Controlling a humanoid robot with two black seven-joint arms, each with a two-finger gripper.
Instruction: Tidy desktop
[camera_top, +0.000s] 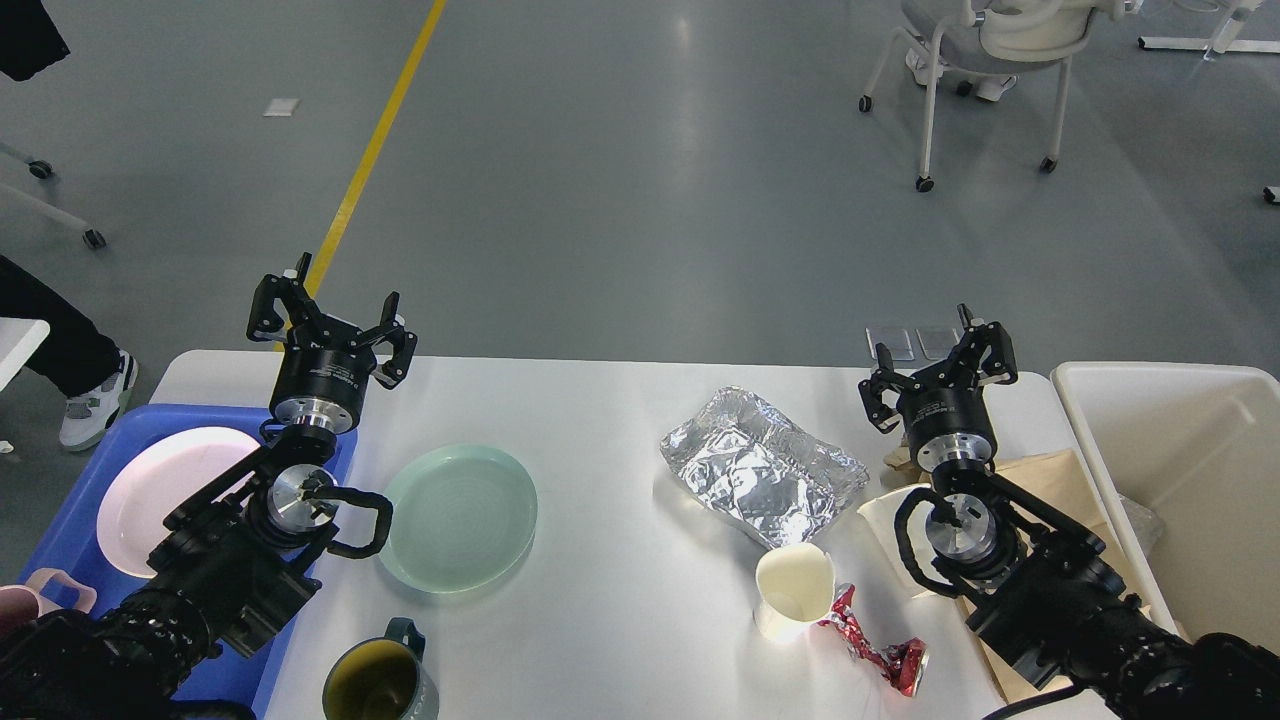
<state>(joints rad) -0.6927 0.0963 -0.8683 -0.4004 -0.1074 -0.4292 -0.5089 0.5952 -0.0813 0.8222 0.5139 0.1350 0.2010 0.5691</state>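
The white desktop (610, 420) spans the lower half of the head view. On it lie a pale green plate (460, 517), a crumpled sheet of foil (760, 467), a white paper cup (792, 590) standing upright, a twisted red candy wrapper, a dark mug (380, 680) and brown paper (1045, 480). My left gripper (330, 320) hovers open over the table's back left edge, holding nothing. Above the brown paper at the right, my right gripper (940, 368) is also open and empty.
A blue tray (75, 530) at the left holds a pink plate (165, 495) and a pink cup (40, 595). A cream-white bin (1180, 480) stands off the table's right end. A wheeled chair (990, 60) and a person's foot (95, 400) are on the floor beyond.
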